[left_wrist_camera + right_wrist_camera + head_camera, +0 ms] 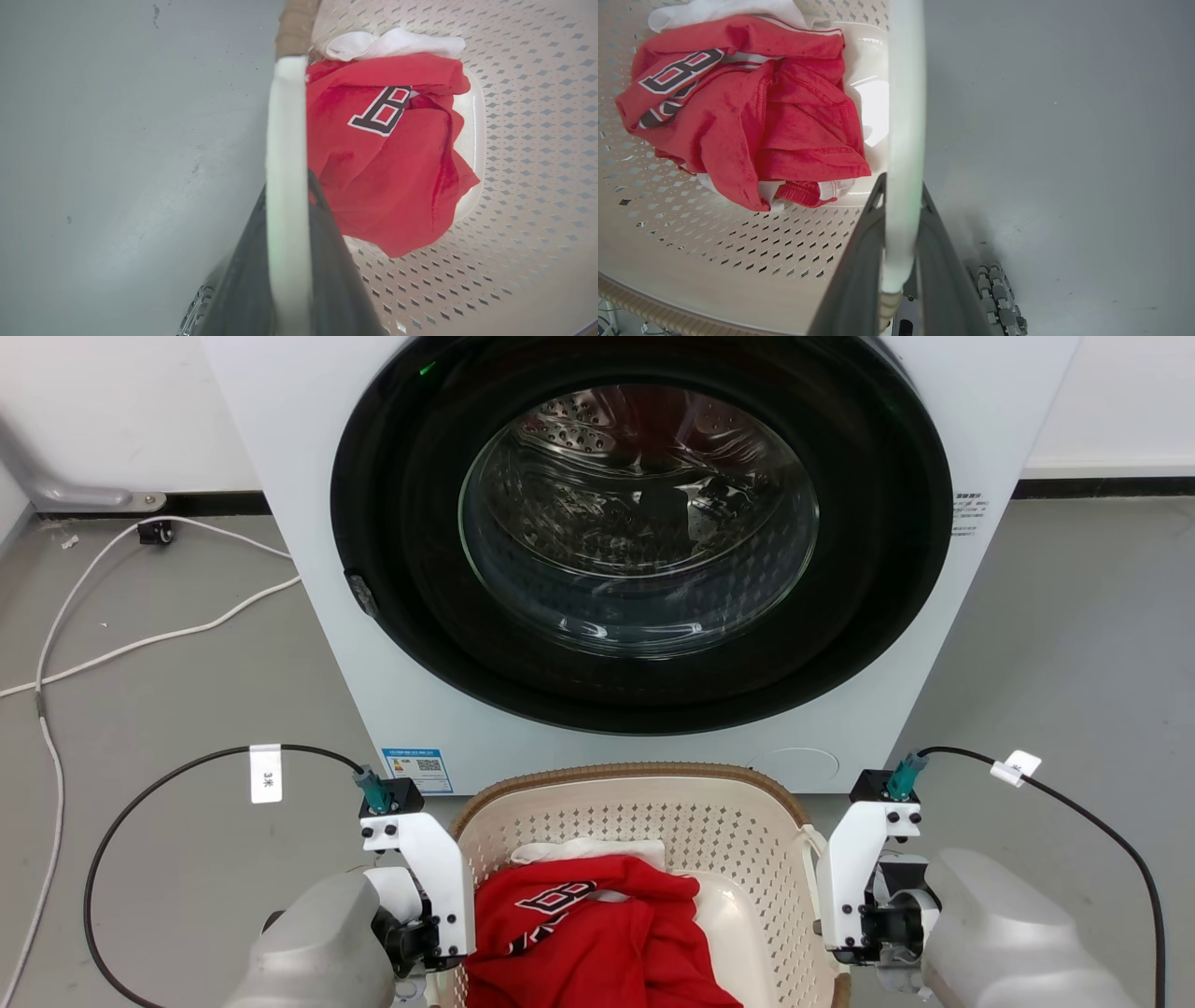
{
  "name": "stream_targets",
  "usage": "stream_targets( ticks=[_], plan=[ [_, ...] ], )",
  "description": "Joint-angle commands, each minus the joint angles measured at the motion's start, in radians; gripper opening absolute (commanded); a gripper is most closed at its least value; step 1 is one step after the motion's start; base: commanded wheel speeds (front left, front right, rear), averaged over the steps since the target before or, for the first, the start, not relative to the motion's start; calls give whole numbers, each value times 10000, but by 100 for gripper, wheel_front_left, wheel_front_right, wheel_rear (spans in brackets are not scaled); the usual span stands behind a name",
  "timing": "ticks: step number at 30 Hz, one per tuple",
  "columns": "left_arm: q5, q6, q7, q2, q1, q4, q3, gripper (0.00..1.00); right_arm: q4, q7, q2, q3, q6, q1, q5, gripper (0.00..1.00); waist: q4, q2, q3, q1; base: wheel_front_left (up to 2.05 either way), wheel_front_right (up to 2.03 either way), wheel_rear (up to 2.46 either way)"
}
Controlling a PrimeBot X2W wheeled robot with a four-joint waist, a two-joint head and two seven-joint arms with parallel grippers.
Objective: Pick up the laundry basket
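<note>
Laundry basket (pixel 616 821): left gripper (pixel 288 186) and right gripper (pixel 902 184) each clamp narrowly on 1 white side handle (pixel 287 116).

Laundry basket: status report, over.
Left gripper shut on left handle. Right gripper shut on right handle. Laundry basket holds red shirt. Washer close ahead.

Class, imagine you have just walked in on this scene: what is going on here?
A two-armed robot grips a basket in front of a washer. The left gripper is shut on the left handle, and the right gripper on the right handle. A red shirt and a white cloth lie inside. Whether the basket has left the floor cannot be told.
</note>
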Motion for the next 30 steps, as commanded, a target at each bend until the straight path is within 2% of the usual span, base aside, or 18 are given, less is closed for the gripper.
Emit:
stream_targets(
  ticks=[1, 30],
  plan=[
    [-111, -183, -55, -443, 87, -296, -36, 0, -217, -30, 472, -4, 166, 34, 139, 0, 0, 0, 1, 0, 0, 0, 0],
    [-417, -184, -184, -470, 104, -260, -342, 0, -216, 18, 378, -18, 167, 142, 195, 0, 0, 0, 31, 0, 0, 0, 0]
  ],
)
